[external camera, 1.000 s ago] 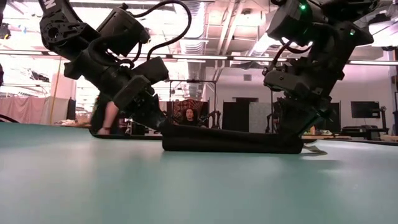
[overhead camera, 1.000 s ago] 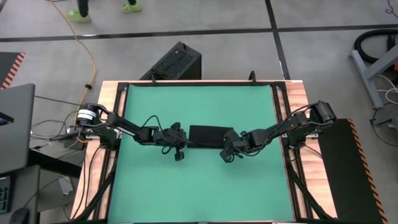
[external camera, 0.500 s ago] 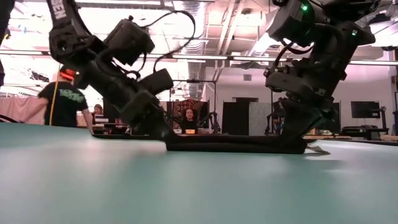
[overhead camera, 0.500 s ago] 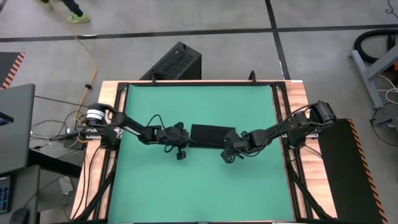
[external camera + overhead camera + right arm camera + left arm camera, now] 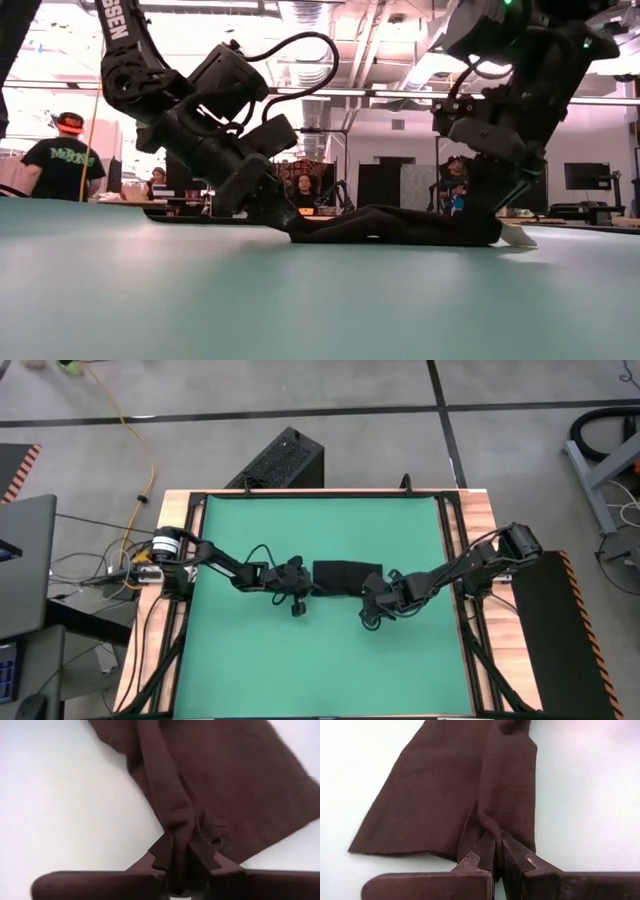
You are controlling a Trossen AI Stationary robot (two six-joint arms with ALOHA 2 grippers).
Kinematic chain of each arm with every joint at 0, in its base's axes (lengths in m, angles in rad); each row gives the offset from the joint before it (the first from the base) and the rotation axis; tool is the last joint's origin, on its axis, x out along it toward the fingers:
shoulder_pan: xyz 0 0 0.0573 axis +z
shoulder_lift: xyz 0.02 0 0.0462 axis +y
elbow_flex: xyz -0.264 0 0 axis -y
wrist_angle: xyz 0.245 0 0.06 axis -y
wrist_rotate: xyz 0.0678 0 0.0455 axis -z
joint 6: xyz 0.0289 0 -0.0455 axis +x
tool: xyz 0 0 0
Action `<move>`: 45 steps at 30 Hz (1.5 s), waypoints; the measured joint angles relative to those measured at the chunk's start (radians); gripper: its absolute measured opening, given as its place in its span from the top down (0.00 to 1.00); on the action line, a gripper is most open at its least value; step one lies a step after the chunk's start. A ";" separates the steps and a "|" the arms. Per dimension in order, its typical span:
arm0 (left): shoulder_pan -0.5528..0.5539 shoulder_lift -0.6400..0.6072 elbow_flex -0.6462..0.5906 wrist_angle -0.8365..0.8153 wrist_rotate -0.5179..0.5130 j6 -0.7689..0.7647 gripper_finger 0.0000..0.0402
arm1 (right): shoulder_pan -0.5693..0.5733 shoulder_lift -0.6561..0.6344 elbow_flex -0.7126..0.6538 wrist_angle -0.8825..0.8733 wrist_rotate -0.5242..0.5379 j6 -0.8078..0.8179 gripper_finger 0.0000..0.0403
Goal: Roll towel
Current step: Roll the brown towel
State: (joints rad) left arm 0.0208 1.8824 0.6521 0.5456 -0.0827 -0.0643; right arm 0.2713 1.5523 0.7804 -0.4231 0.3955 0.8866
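The black towel (image 5: 346,577) lies at the middle of the green table as a narrow strip running left to right. A raised fold runs along its near long edge, and the rest lies flat on the mat. A small white tag (image 5: 518,237) shows at its right end. My left gripper (image 5: 303,589) is shut on the towel's left end; it also shows in the low view (image 5: 291,223). My right gripper (image 5: 376,597) is shut on the right end; it also shows in the low view (image 5: 489,222). My left gripper pinches the left end of the raised fold (image 5: 489,827) between its two fingers, several layers bunched. The fingers slant down from the table's left and lie along the fold. The towel's left end rests on the mat. My right gripper pinches the right end of the fold (image 5: 181,822) between its two fingers, several layers bunched. The fingers slant down from the table's right and lie along the fold. This end sits a little higher than the left end (image 5: 470,222).
A hard black ribbed box (image 5: 277,461) stands on the floor beyond the table's far edge. Green mat (image 5: 320,660) lies open near and far of the towel. People show in the room behind the table in the low view (image 5: 60,160).
Both grippers have gone a little toward the table's right edge, still shut on the towel. The towel has slid right with them. Its left end has come down, while its right end has stayed about as high as before.
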 joint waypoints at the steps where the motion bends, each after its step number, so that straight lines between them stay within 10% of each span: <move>1: 0.000 0.000 0.000 -0.002 0.000 0.000 1.00 | 0.004 -0.001 0.007 -0.020 0.010 0.005 0.83; 16: 0.001 0.003 -0.002 0.000 0.019 0.015 1.00 | 0.055 -0.036 0.038 -0.215 0.087 0.076 0.66; 24: 0.001 0.003 -0.003 0.003 0.020 0.015 1.00 | 0.165 -0.195 0.034 -0.202 0.364 0.027 0.68; 45: 0.001 0.004 -0.005 0.008 0.033 0.019 1.00 | 0.069 0.056 0.010 -0.056 0.257 -0.253 0.77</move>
State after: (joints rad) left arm 0.0219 1.8866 0.6472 0.5537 -0.0498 -0.0456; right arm 0.3406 1.6079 0.7900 -0.4793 0.6526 0.6332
